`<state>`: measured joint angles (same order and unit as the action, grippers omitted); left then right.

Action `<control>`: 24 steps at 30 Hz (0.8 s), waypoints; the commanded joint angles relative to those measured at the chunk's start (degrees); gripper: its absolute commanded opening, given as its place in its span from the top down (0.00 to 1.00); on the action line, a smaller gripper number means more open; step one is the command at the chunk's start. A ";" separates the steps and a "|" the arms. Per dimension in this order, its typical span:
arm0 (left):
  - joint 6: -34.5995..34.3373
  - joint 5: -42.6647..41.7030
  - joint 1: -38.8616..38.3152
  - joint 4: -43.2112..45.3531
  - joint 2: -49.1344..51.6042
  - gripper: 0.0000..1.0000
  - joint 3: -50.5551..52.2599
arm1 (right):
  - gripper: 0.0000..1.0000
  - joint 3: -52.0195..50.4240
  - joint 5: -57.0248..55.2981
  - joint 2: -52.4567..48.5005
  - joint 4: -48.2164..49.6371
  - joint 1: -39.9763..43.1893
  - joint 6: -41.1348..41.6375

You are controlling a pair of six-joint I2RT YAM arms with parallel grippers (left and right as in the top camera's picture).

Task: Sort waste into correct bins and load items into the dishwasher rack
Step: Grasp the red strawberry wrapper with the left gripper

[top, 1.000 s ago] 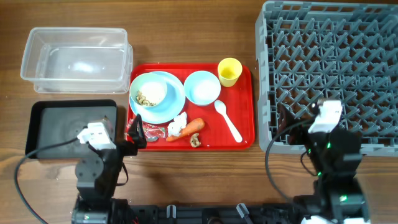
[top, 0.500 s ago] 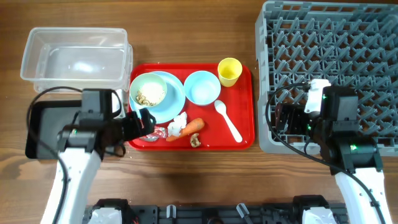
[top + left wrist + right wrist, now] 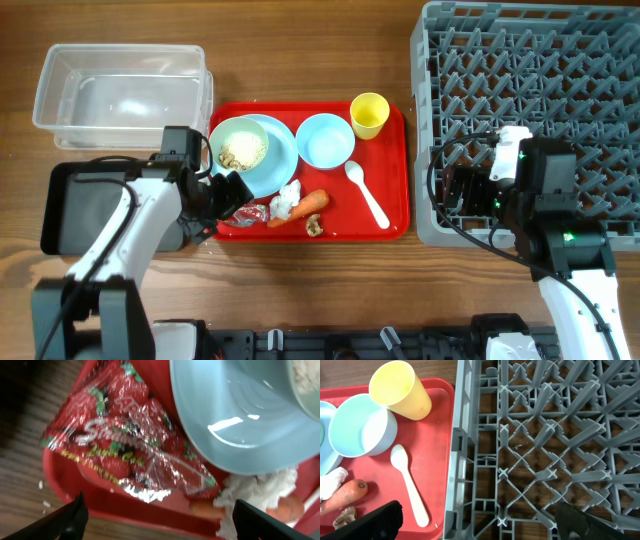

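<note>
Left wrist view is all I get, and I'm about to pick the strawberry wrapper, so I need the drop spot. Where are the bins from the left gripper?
Observer: The black tray lies just to the left of the left gripper, beside the red tray. The left arm covers part of it.
Operator: And the clear one?
Observer: The clear tub sits beyond the black tray, farther from the robot, with nothing visible inside.
Operator: Is the right arm in my way?
Observer: No. The right gripper is open over the near left edge of the dishwasher rack, across the red tray from the wrapper.
</note>
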<state>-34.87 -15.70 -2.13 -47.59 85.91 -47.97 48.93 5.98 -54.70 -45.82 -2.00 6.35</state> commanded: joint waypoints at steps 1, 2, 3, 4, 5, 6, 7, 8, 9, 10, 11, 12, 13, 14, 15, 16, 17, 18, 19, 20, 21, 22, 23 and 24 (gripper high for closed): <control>-2.08 1.68 0.28 3.08 3.56 0.14 -0.79 | 0.00 1.68 0.46 -0.13 0.37 -0.28 0.02; -2.08 2.12 0.28 3.37 4.11 0.16 -0.79 | 0.00 1.68 0.46 -0.11 0.39 -0.28 0.02; -2.08 2.69 0.28 3.48 4.74 0.17 -0.79 | 0.00 1.68 0.46 -0.11 0.39 -0.28 0.02; -2.08 2.97 0.28 3.45 5.09 0.17 -0.79 | 0.00 1.68 0.46 -0.11 0.39 -0.28 0.02; -2.05 3.32 0.28 3.45 5.66 0.17 -0.79 | 0.00 1.68 0.46 -0.11 0.42 -0.28 0.02; -2.05 3.65 0.28 3.48 6.08 0.17 -0.79 | 0.00 1.66 0.46 -0.11 0.57 -0.28 0.02; -2.08 4.07 0.28 3.54 6.40 0.17 -0.79 | 0.00 1.66 0.46 -0.11 0.70 -0.28 0.04; -2.08 4.74 0.28 3.76 6.64 0.17 -0.79 | 0.00 1.66 0.46 -0.11 0.79 -0.28 0.02; -2.08 5.29 0.28 3.91 6.69 0.18 -0.79 | 0.00 1.66 0.46 -0.11 0.81 -0.28 0.02; -2.08 5.86 0.28 4.11 6.73 0.18 -0.79 | 0.00 1.66 0.46 -0.11 0.79 -0.28 0.02; -2.05 6.45 0.28 4.44 6.73 0.20 -0.74 | 0.00 1.66 0.44 -0.11 0.81 -0.28 0.00; -2.05 6.69 0.28 4.79 6.73 0.22 -0.68 | 0.00 1.66 0.44 -0.11 0.81 -0.28 0.00; -2.08 6.91 0.28 5.14 6.73 0.25 -0.55 | 0.00 1.66 0.46 -0.11 0.81 -0.28 0.02; -2.08 6.84 0.26 5.81 6.73 0.26 -0.20 | 0.00 1.66 0.46 -0.11 0.81 -0.28 0.02; -2.08 6.84 0.28 6.56 6.73 0.26 0.24 | 0.00 1.66 0.46 -0.11 0.81 -0.28 0.02; -2.08 6.84 0.28 6.95 6.75 0.26 0.52 | 0.00 1.66 0.46 -0.11 0.81 -0.28 0.02; -2.08 6.84 0.26 7.52 6.75 0.26 1.01 | 0.00 1.66 0.46 -0.11 0.81 -0.28 0.00; -2.08 6.84 0.28 7.61 6.75 0.27 1.27 | 0.00 1.66 0.46 -0.11 0.81 -0.28 0.02; -2.08 6.84 0.28 7.61 6.75 0.29 1.27 | 0.00 1.66 0.46 -0.11 0.81 -0.28 0.02; -2.08 6.84 0.26 7.69 6.75 0.32 1.27 | 0.00 1.66 0.46 -0.11 0.81 -0.28 0.02; -2.08 6.84 0.26 7.78 6.75 0.38 1.27 | 0.00 1.66 0.46 -0.11 0.81 -0.28 0.02; -2.08 6.82 0.26 7.78 6.75 0.44 1.27 | 0.00 1.66 0.46 -0.11 0.81 -0.28 0.02; -2.05 6.82 0.26 7.74 6.75 0.50 1.27 | 0.00 1.66 0.46 -0.11 0.81 -0.28 0.02; -2.05 6.82 0.26 7.69 6.75 0.56 1.27 | 0.00 1.66 0.46 -0.11 0.81 -0.28 0.02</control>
<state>-36.80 -9.65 -2.13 -39.99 92.01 -47.20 48.93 5.98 -54.70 -45.21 -2.02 6.35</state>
